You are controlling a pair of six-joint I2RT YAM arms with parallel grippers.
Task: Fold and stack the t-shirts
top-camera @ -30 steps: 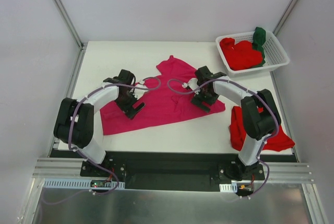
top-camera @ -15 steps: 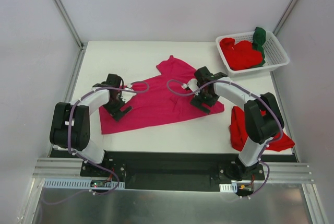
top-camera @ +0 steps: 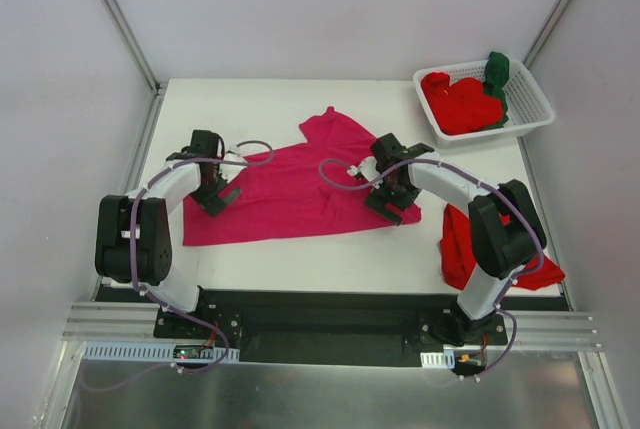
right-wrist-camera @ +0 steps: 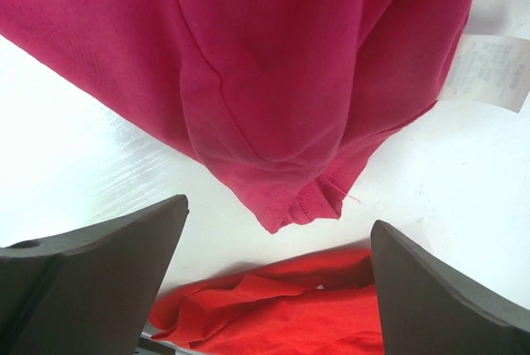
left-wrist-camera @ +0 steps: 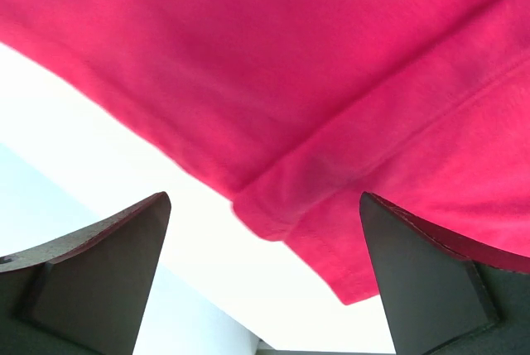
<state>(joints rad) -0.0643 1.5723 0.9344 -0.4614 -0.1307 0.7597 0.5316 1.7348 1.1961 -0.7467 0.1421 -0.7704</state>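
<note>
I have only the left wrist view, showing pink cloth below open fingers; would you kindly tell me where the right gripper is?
Observer: The right gripper hangs open over the right corner of the magenta-pink cloth t-shirt, gripping nothing.
Operator: Thank you. Is anything else lying near that corner?
Observer: Yes, a bright red cloth t-shirt lies crumpled on the white table just to its right, apart from the pink one.
Operator: And where are the other shirts?
Observer: In the white slotted plastic basket at the far right corner are red shirts, with a dark green shirt at the far side.
</note>
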